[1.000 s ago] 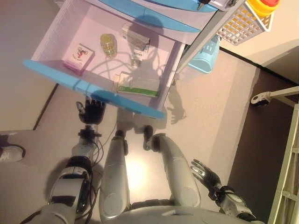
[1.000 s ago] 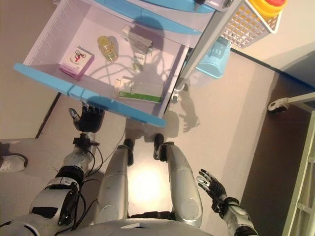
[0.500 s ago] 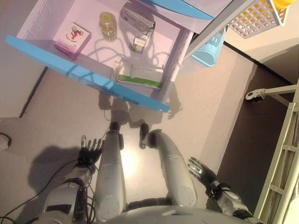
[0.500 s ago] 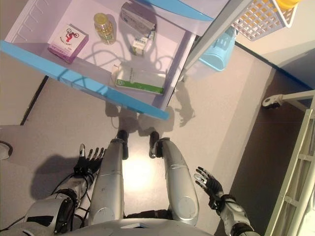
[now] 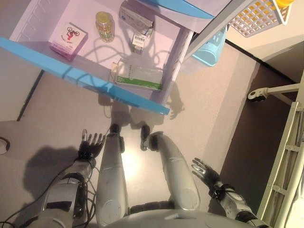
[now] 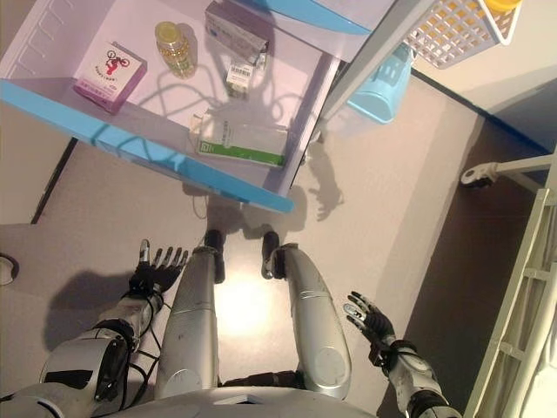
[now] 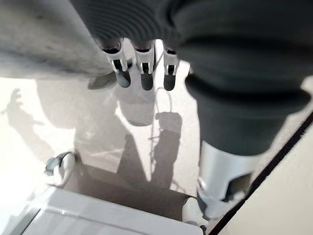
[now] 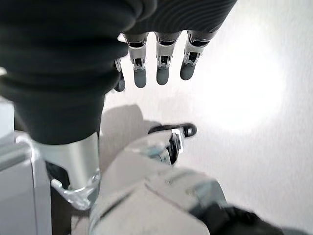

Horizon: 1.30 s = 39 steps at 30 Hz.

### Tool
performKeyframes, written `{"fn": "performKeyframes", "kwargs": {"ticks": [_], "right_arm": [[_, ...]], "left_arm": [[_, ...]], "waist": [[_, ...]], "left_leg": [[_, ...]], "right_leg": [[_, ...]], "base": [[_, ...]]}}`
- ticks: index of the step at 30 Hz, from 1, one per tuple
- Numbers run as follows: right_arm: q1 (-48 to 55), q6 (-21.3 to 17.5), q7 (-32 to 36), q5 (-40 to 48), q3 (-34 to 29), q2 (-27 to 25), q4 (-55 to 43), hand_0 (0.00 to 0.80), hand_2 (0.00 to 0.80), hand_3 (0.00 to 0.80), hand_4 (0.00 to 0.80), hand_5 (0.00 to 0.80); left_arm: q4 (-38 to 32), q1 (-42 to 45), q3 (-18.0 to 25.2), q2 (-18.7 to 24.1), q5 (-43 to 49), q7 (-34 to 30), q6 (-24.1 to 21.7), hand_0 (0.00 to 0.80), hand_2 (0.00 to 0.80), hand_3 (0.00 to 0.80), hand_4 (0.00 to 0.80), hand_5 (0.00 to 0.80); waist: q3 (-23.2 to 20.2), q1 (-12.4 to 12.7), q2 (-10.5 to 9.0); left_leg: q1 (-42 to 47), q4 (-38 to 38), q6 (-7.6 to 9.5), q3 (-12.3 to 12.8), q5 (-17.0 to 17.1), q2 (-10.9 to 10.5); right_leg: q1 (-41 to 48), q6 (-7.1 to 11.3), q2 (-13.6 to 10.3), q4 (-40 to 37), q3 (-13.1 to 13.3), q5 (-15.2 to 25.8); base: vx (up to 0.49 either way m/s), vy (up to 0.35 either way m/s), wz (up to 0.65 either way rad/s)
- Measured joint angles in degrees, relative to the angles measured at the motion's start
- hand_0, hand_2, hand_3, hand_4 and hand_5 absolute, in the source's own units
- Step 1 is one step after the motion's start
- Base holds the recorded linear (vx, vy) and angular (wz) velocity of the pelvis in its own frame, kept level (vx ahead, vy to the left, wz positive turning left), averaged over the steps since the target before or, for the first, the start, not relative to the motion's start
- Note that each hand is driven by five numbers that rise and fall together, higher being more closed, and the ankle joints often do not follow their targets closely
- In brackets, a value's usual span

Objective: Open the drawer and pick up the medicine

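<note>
Blue-fronted white drawer (image 5: 71, 73) stands pulled out, with a green-and-white medicine box (image 5: 137, 78) lying inside near its front. Left hand (image 5: 90, 145) and right hand (image 5: 204, 171) hang low, fingers straight, holding nothing.

You have the drawer (image 5: 57, 59) pulled open, with a pink box (image 5: 69, 38) at its 9 o'clock, a yellow bottle (image 5: 104, 24) toward 12, a green-and-white box (image 5: 137, 78) at 5, and a grey box (image 5: 137, 16) with a small carton (image 5: 139, 42) at 1.

Silver-grey arms, dark ribbed wrist covers, seemingly dark-tipped silver fingers (image 8: 163, 63).
</note>
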Motion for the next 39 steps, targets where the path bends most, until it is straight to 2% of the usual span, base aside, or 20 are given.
{"fn": "performKeyframes", "kwargs": {"ticks": [6, 11, 14, 16, 19, 22, 25, 27, 31, 39], "right_arm": [[0.62, -3.70, -8.93, -0.05, -3.17, -0.32, -3.91, 0.000, 0.000, 0.000, 0.000, 0.000], [4.13, -5.89, -14.99, -3.15, -6.41, -2.32, -18.35, 0.000, 0.000, 0.000, 0.000, 0.000], [6.49, -7.23, -15.95, -5.01, -9.30, -4.12, -24.51, 0.000, 0.000, 0.000, 0.000, 0.000], [7.97, -8.50, -15.50, -6.03, -12.43, -4.76, -26.35, 0.000, 0.000, 0.000, 0.000, 0.000], [9.74, -9.85, -14.09, -7.85, -13.78, -6.53, -29.31, 0.000, 0.000, 0.000, 0.000, 0.000], [12.21, -11.39, -10.53, -8.93, -15.49, -8.94, -34.12, 0.000, 0.000, 0.000, 0.000, 0.000], [15.16, -12.46, -4.74, -8.97, -19.07, -12.33, -39.64, 0.000, 0.000, 0.000, 0.000, 0.000], [16.70, -13.63, -1.26, -8.95, -20.68, -14.29, -41.67, 0.000, 0.000, 0.000, 0.000, 0.000], [19.31, -15.82, 4.55, -8.98, -23.39, -16.51, -44.61, 0.000, 0.000, 0.000, 0.000, 0.000], [20.87, -15.42, 4.44, -13.61, -27.09, -24.21, -59.25, 0.000, 0.000, 0.000, 0.000, 0.000]], "left_arm": [[-1.01, 5.19, 0.05, 0.07, 6.11, 0.16, -2.98, 0.000, 0.000, 0.000, 0.000, 0.000], [-3.19, 12.43, 0.23, -0.07, 11.21, -0.63, -5.29, 0.000, 0.000, 0.000, 0.000, 0.000], [-4.95, 16.44, 0.48, -0.01, 13.17, -1.64, -7.80, 0.000, 0.000, 0.000, 0.000, 0.000], [-6.43, 18.63, 0.53, 0.02, 14.05, -3.18, -9.97, 0.000, 0.000, 0.000, 0.000, 0.000], [-9.01, 20.63, 0.64, -0.03, 17.26, -3.60, -12.67, 0.000, 0.000, 0.000, 0.000, 0.000], [-11.05, 21.21, 0.66, -0.29, 19.04, -3.63, -14.59, 0.000, 0.000, 0.000, 0.000, 0.000], [-12.28, 22.71, 0.69, -1.28, 20.49, -4.04, -15.78, 0.000, 0.000, 0.000, 0.000, 0.000], [-12.27, 24.26, 0.75, -1.56, 20.53, -4.49, -16.08, 0.000, 0.000, 0.000, 0.000, 0.000], [-12.18, 26.91, 1.02, -1.81, 22.04, -4.95, -16.12, 0.000, 0.000, 0.000, 0.000, 0.000], [-12.33, 30.42, 0.99, -3.37, 24.37, -4.85, -16.12, 0.000, 0.000, 0.000, 0.000, 0.000]], "waist": [[-0.03, 0.03, -0.04], [-0.03, 0.14, -0.03], [-0.03, 0.36, 0.00], [-0.06, 0.91, 0.07], [-0.09, 1.44, 0.28], [-0.81, 1.57, 2.05], [-2.15, 1.47, 4.27], [-3.11, 1.18, 5.07], [-4.74, 0.85, 5.05], [-6.20, 0.91, 4.87]], "left_leg": [[5.15, -5.97, -0.37, -0.08, 2.08, -0.06], [9.53, -11.85, -0.32, 0.37, 4.45, -0.24], [12.59, -14.92, -0.18, 1.55, 5.41, -0.20], [14.08, -16.30, -0.18, 2.35, 5.58, -0.17], [15.72, -17.64, 0.30, 3.10, 5.98, -0.25], [17.02, -18.65, 0.60, 3.15, 6.20, -0.33], [18.84, -20.44, 1.22, 4.24, 6.62, -0.51], [19.92, -21.35, 1.36, 4.57, 6.71, -0.61], [21.00, -22.83, 1.40, 4.56, 7.12, -1.04], [24.55, -25.69, 1.91, 5.89, 7.88, -1.17]], "right_leg": [[5.03, 0.15, -0.11, -4.90, -0.55, 1.14], [8.80, -0.25, -0.43, -9.31, -0.80, 2.51], [11.43, -0.20, -0.74, -11.35, -0.87, 2.72], [12.75, -0.19, -0.95, -12.22, -0.85, 2.73], [14.27, -0.09, -1.28, -13.19, -0.81, 2.82], [16.06, 0.21, -1.39, -14.70, -1.04, 3.35], [17.70, 0.65, -1.90, -15.96, -1.01, 3.62], [18.63, 0.88, -1.99, -16.73, -0.94, 3.75], [19.38, 1.15, -2.19, -17.56, -0.90, 3.87], [22.76, 2.51, -2.24, -20.67, -0.12, 4.93]], "base": [[0.006, 0.010, 0.09], [0.035, 0.043, 0.07], [0.031, 0.051, 0.08], [0.035, 0.032, 0.04], [0.029, 0.037, 0.04], [0.022, 0.034, 0.06], [0.035, 0.023, 0.02], [0.016, 0.004, -0.01], [0.018, 0.006, 0.01], [0.029, 0.016, -0.04]]}}
